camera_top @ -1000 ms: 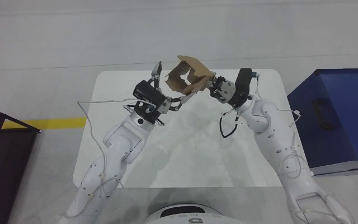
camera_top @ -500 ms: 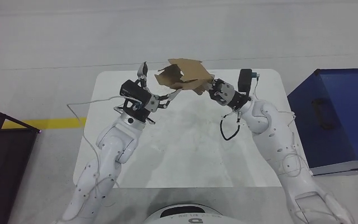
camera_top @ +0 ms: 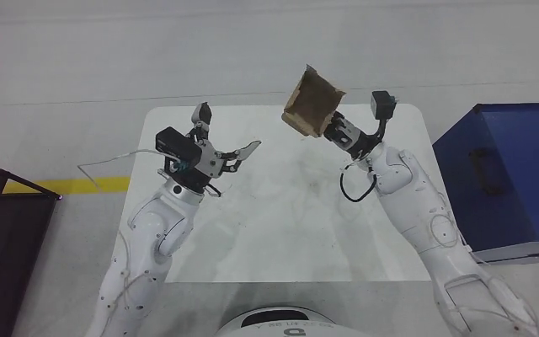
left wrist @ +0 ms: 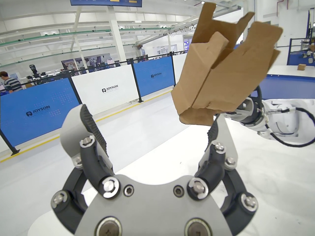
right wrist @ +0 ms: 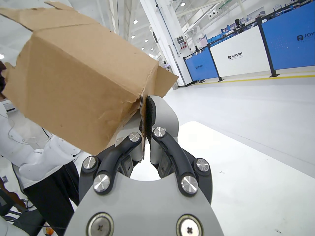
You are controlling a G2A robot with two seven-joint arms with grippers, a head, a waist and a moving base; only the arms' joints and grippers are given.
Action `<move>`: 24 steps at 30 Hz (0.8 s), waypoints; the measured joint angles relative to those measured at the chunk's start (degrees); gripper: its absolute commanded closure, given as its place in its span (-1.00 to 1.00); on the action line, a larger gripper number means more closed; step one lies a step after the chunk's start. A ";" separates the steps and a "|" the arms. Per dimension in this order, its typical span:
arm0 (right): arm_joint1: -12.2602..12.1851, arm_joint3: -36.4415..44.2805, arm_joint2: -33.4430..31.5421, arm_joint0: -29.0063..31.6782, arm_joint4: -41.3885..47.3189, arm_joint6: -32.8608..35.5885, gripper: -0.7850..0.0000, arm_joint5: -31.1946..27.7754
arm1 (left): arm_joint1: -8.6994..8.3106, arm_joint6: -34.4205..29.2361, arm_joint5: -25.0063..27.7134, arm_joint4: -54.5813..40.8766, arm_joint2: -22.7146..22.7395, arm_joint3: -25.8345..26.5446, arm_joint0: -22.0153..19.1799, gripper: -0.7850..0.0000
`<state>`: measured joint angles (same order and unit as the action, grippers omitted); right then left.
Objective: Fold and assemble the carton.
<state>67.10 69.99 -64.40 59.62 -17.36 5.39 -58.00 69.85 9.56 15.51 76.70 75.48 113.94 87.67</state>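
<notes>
The brown carton (camera_top: pixel 312 102) hangs in the air above the table's far edge, its open side tilted up. My right gripper (camera_top: pixel 332 126) is shut on one lower wall of the carton (right wrist: pixel 78 87), the cardboard pinched between its fingers (right wrist: pixel 150 114). In the left wrist view the carton (left wrist: pixel 221 79) shows loose flaps sticking up and a split seam down its side. My left gripper (camera_top: pixel 224 135) stands open over the table's far left part, well apart from the carton, with nothing between its fingers (left wrist: pixel 91 126).
The white table (camera_top: pixel 278 227) lies below both arms. A dark blue bin (camera_top: pixel 497 177) stands past the table's right edge. A yellow line (camera_top: pixel 76 184) runs along the floor on the left, beside a black frame (camera_top: pixel 17 227).
My left gripper has drawn back to the left, fingers still spread. My right gripper has turned and tipped the carton.
</notes>
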 measured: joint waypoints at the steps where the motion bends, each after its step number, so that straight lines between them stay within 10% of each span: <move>1: -0.01 -0.03 -0.01 -0.02 0.10 0.06 1.00 0.00 | -0.08 -0.35 0.46 -1.00 0.73 0.35 0.40 -1.00; 15: -0.53 2.06 -3.54 2.87 -9.28 -2.44 1.00 8.64 | -0.43 -2.73 -3.24 -0.24 5.94 8.92 2.92 -1.00; 24: -0.87 3.41 -4.56 4.53 -12.32 -0.58 1.00 9.11 | -0.58 -27.32 -4.97 -0.10 6.89 18.90 -5.42 -1.00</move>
<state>66.24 73.40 -68.96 64.15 -29.67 4.81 -48.89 69.27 -17.76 10.54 76.60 82.37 132.83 82.25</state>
